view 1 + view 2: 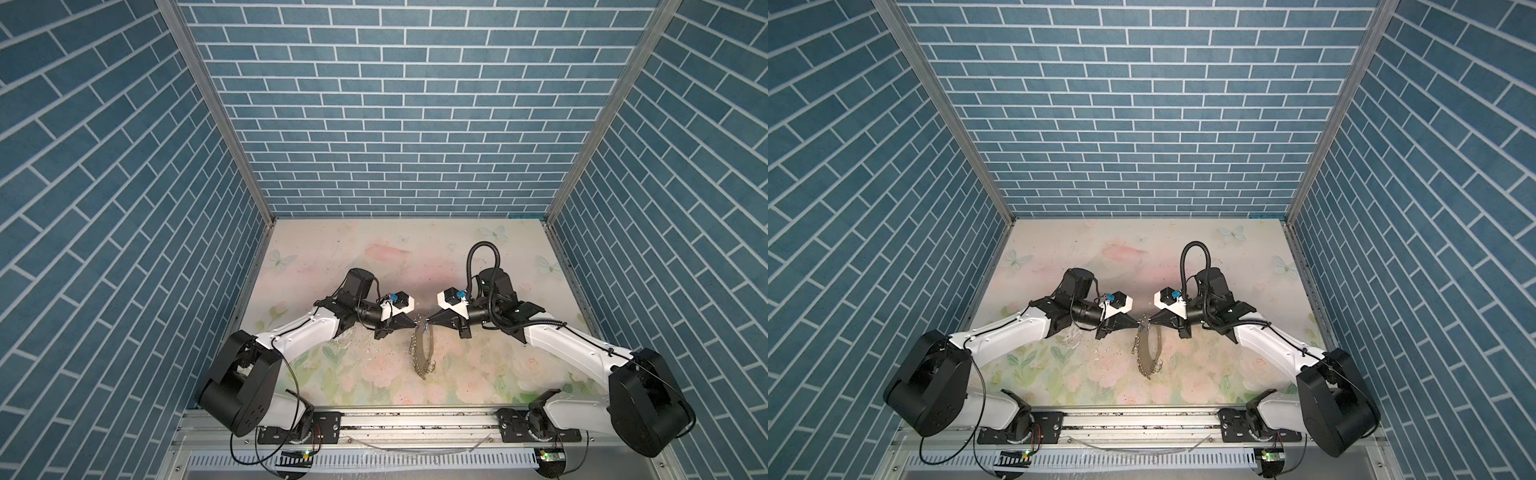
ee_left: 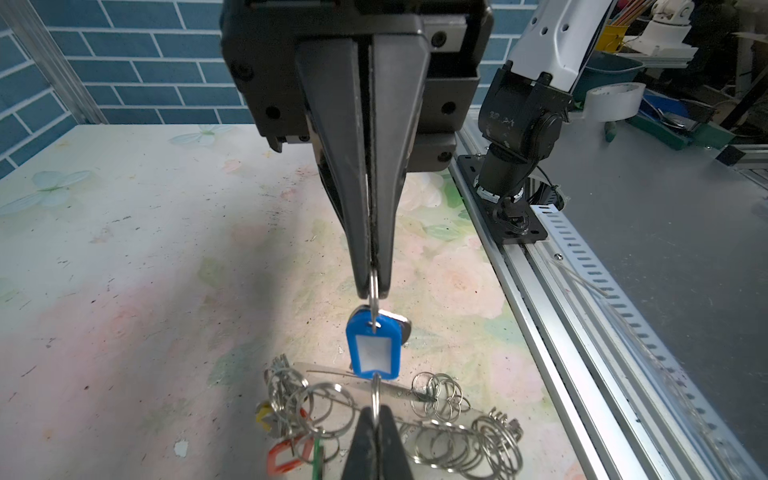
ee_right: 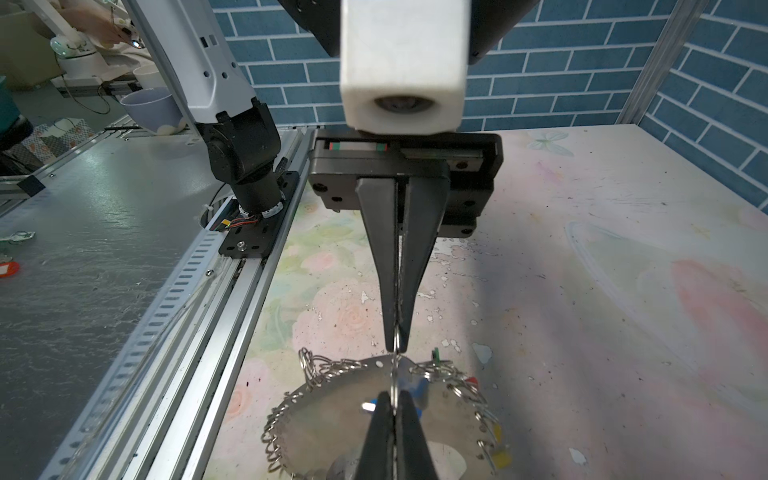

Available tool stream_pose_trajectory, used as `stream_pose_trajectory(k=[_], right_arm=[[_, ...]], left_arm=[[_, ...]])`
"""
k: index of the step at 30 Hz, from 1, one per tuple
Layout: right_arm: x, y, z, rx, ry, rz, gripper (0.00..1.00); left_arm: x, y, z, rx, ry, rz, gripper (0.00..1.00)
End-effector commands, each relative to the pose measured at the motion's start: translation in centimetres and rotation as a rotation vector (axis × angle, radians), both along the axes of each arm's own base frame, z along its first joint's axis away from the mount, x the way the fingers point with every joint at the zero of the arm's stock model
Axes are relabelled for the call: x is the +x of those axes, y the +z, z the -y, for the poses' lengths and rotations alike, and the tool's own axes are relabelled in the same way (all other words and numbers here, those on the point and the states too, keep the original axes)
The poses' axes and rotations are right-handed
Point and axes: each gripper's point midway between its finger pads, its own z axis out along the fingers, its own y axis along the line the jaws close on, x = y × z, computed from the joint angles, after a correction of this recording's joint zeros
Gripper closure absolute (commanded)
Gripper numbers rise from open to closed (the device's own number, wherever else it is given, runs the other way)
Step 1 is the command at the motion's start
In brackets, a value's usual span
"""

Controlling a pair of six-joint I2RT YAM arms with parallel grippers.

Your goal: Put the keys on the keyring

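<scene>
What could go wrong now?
The left gripper and right gripper each pinch a small silver split ring by its thin edge; one could slip free and drop the blue-tagged metal key. Pulling apart might also swing the big silvery hoop keyring over the flowery table.

Robotics lab: brick-print booth walls (image 1: 374, 124), aluminium rail (image 1: 415, 420), cluttered workbench (image 2: 673, 120) beyond.
</scene>
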Motion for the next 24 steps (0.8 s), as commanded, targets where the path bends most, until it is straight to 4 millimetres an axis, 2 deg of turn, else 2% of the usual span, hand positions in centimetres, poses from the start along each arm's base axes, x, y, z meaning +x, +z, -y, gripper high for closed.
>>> stream_pose_trajectory(k=[1,14,24], right_arm=[[-0.4,1.3,-0.5,0.035,0.065,0.07,1.0],[-0.2,1.8,-1.4,0.037,0.078,0.086,1.0],[-0.8,1.7,-1.6,0.039,0.104,0.072,1.0]], left_arm=[[-0.4,1.0,0.2,-0.041,-0.038,0.002,1.0],[-0.6,1.1,0.4,-0.058,-0.055,-0.028,1.0],[-0.4,1.1,0.5,-0.056,-0.05,-0.03,1.0]])
